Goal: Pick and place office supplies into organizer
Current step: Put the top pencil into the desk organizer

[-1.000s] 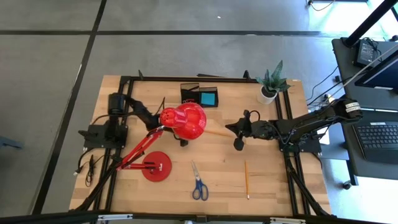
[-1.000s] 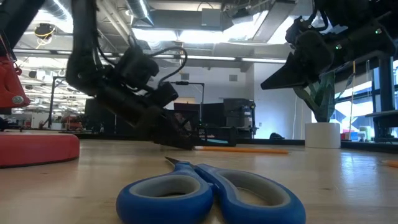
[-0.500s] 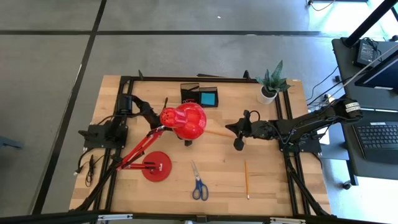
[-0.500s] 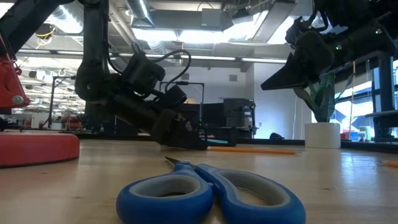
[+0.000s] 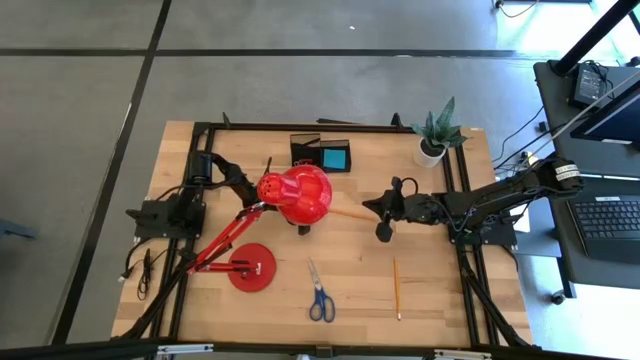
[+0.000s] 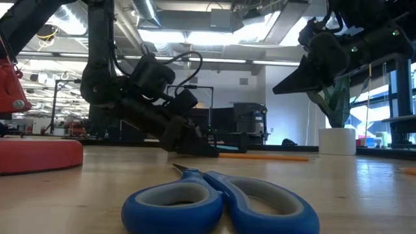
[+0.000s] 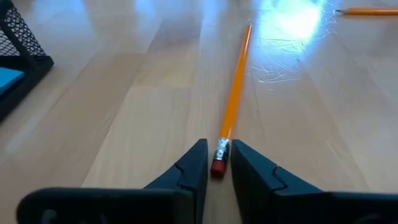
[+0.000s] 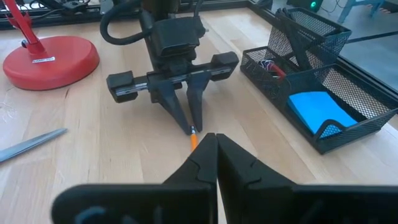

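An orange pencil (image 7: 235, 87) (image 5: 348, 213) lies flat on the wooden table, also seen in the low view (image 6: 260, 156) and beside the red lamp head. My left gripper (image 7: 219, 163) is low on the table at the pencil's eraser end, closing on it; the lamp head hides it in the high view. My right gripper (image 8: 216, 138) hovers shut above the pencil's other end (image 5: 370, 207), holding nothing. The black mesh organizer (image 5: 320, 152) stands at the far edge with a blue block (image 8: 314, 109) in it. Blue-handled scissors (image 5: 320, 292) and a second pencil (image 5: 396, 288) lie near the front. My left gripper has the pencil's eraser end (image 7: 219, 155), at the metal band and red eraser, between its two fingertips (image 8: 186, 121). The fingers slant down from the table's left, in line with the pencil. The pencil lies flat on the table along its whole length.
A red desk lamp (image 5: 295, 195) leans over the table's middle, its round base (image 5: 252, 267) at the front left. A potted plant (image 5: 433, 135) stands at the far right. The pencil and my left gripper lie between the scissors and the organizer.
My left gripper has gone down and toward the table's right, up to the pencil's eraser end, and has then kept still. The pencil has shifted slightly to the right.
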### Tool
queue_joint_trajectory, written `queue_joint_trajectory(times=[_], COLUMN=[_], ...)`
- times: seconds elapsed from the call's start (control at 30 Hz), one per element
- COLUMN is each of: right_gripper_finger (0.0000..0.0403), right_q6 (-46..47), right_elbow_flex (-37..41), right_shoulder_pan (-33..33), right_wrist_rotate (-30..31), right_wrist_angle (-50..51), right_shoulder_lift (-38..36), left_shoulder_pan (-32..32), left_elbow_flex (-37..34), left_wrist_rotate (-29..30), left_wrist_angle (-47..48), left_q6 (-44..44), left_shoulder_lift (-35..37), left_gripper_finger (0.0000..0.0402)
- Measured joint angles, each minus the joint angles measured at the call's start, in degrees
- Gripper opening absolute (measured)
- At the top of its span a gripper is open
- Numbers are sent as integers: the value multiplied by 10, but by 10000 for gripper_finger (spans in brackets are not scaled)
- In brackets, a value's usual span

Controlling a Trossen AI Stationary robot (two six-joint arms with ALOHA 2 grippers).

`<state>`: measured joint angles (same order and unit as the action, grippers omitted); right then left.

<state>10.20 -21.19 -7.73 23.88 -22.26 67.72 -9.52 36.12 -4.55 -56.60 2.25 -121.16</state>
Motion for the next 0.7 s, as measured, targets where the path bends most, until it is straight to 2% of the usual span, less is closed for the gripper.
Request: queue_joint_trajectory(times=[0.33, 0.57, 0.7], right_gripper_finger=[7, 7, 7], right_q6=[0, -1, -1], right_elbow_flex=[0, 0, 0], right_shoulder_pan=[0, 0, 0], right_wrist_rotate=[-1, -2, -2], right_wrist_angle=[0, 0, 0], right_shoulder_lift=[0, 0, 0], left_shoulder_pan=[0, 3, 3], left_elbow_flex=[0, 0, -2], left_wrist_rotate=[4, 2, -4], left_wrist_angle=[3, 3, -5], left_q6=[-13, 16, 14], left_shoulder_lift=[1, 1, 0], left_gripper_finger=[58, 16, 12])
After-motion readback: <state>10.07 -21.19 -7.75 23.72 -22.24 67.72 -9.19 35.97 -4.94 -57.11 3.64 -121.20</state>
